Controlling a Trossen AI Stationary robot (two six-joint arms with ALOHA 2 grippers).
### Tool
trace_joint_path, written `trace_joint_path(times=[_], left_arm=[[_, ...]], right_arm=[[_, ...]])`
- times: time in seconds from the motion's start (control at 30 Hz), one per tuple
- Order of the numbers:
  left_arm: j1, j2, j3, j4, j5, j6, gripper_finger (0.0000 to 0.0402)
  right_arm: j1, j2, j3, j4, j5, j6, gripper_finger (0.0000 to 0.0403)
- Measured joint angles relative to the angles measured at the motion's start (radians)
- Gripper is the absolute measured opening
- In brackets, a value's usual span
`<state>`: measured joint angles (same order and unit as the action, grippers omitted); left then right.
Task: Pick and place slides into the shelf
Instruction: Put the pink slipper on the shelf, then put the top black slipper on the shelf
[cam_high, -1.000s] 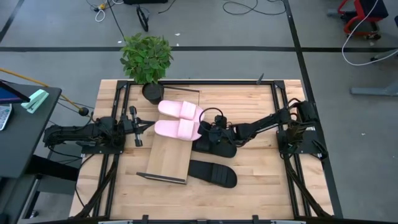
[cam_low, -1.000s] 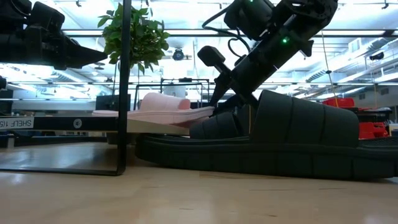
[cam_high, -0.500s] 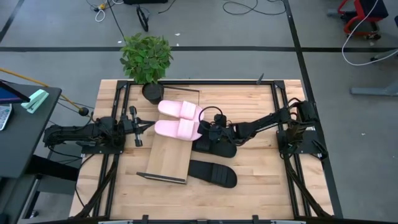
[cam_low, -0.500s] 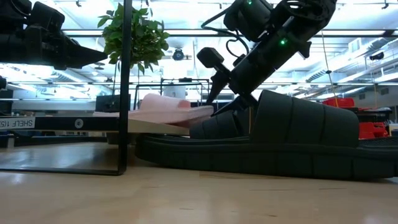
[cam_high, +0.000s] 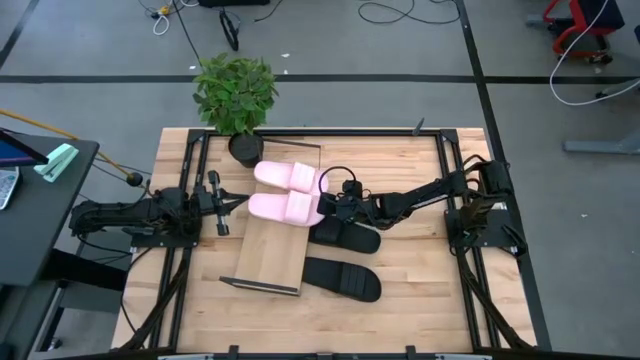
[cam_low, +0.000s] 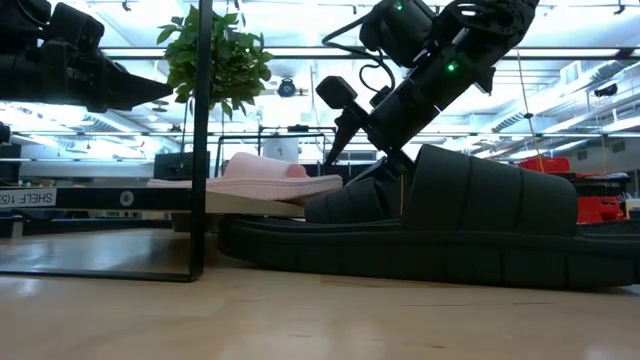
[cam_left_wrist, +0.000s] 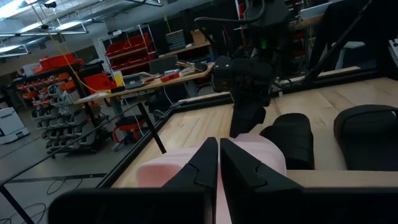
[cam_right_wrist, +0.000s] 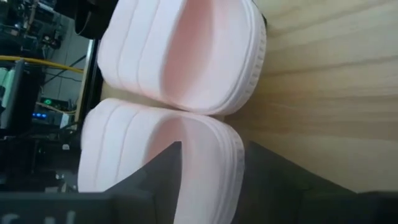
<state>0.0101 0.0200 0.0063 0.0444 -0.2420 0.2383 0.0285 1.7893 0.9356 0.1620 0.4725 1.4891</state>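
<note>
**Two pink slides on the shelf, right hand at their toe ends**

Both pink slides (cam_high: 288, 192) lie side by side on the shelf (cam_high: 272, 250). Right hand (cam_high: 328, 199), fingers apart and empty, sits at their 3 o'clock. Left hand (cam_high: 238, 203), pinched narrow, waits at 9 o'clock. Two black slides (cam_high: 345, 258) rest on the desk (cam_high: 420, 290).

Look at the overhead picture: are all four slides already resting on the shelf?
No: only the two pink slides lie on the shelf, while both black slides rest on the tabletop beside it.
</note>
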Motion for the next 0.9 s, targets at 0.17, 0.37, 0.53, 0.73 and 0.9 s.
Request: trace_joint_path(times=[0.17, 0.37, 0.53, 0.73, 0.9], left_arm=[[0.0, 0.002, 0.0, 0.0, 0.0, 0.0, 0.0025], [0.0, 0.015, 0.0, 0.0, 0.0, 0.0, 0.0015], [0.0, 0.025, 0.0, 0.0, 0.0, 0.0, 0.0013], [0.0, 0.027, 0.0, 0.0, 0.0, 0.0, 0.0023], [0.0, 0.027, 0.0, 0.0, 0.0, 0.0, 0.0027]], right_arm=[[-0.016, 0.0, 0.0, -0.008, -0.019, -0.025, 0.0187], [-0.037, 0.0, 0.0, -0.011, -0.037, -0.055, 0.0188], [-0.05, 0.0, 0.0, -0.024, -0.039, -0.077, 0.0188], [-0.072, -0.069, 0.0, -0.172, -0.012, -0.105, 0.0189], [-0.058, -0.199, 0.0, -0.325, 0.042, -0.133, 0.019]])
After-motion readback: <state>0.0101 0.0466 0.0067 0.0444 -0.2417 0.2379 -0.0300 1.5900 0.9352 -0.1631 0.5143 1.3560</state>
